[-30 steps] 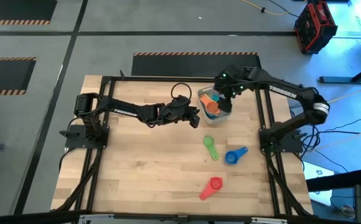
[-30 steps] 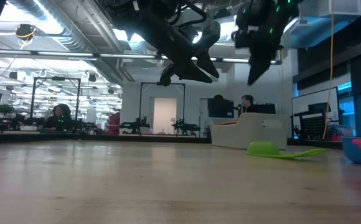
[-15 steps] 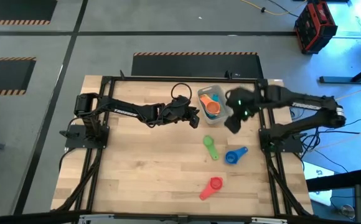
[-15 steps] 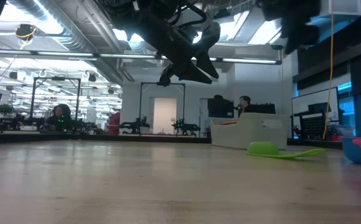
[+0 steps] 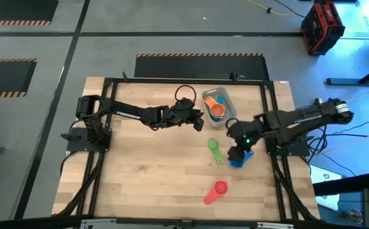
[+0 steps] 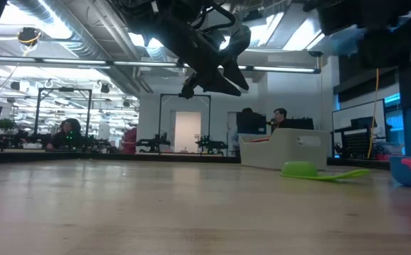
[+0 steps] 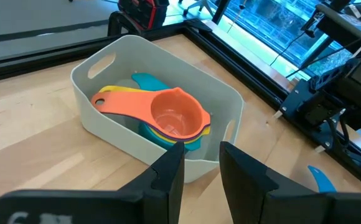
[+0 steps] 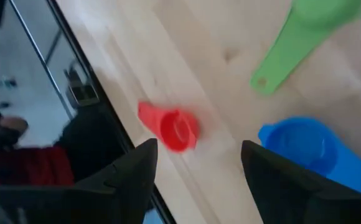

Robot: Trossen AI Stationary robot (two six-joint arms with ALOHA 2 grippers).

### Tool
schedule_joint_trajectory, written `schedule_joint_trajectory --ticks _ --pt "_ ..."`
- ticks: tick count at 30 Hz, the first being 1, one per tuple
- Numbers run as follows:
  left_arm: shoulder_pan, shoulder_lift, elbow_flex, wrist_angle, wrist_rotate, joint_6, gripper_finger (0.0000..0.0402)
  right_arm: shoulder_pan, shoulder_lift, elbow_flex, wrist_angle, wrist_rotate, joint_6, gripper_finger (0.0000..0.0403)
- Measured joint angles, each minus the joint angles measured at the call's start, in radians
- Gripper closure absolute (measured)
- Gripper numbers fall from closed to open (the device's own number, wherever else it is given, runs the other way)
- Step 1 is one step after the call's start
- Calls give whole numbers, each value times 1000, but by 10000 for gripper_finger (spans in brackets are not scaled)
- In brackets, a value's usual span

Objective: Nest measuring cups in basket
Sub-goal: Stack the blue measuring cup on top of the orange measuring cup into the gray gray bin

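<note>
From above, I see my right claw (image 5: 237, 154) spread over the blue cup (image 5: 238, 160), beside the green cup (image 5: 215, 150) and below the basket (image 5: 221, 105); my left claw (image 5: 199, 120) waits just left of that basket. Its wrist view shows the fingers (image 7: 168, 176) part open on nothing, facing the basket (image 7: 99, 127) with the orange cup (image 7: 168, 115) nested on top. My right wrist view shows the red cup (image 8: 173, 128) beyond the blue one (image 8: 305, 146) on the surface (image 8: 187, 56).

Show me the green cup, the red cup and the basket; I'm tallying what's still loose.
green cup (image 5: 214, 151), high view, its handle.
red cup (image 5: 220, 187), high view, its bowl.
basket (image 7: 99, 127), left wrist view, its outer wall.
</note>
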Motion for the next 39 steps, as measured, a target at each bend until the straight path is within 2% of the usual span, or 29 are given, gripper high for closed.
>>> schedule_joint_trajectory --ticks 10,17,21,27,32,39 --pt "0 0 0 -4 0 0 308 173 0 -60 -9 -52 104 166" --pt "0 0 0 -7 0 0 308 218 0 -155 -13 -108 174 167" --pt "0 0 0 -7 0 -1 308 232 0 -175 -17 -98 176 167" --pt "0 0 0 -7 0 0 308 217 0 -201 -25 -48 153 167" --pt "0 0 0 -7 0 -1 308 158 0 -229 7 -47 163 167" --pt "0 0 0 -7 0 -1 308 69 1 -260 43 18 89 166"
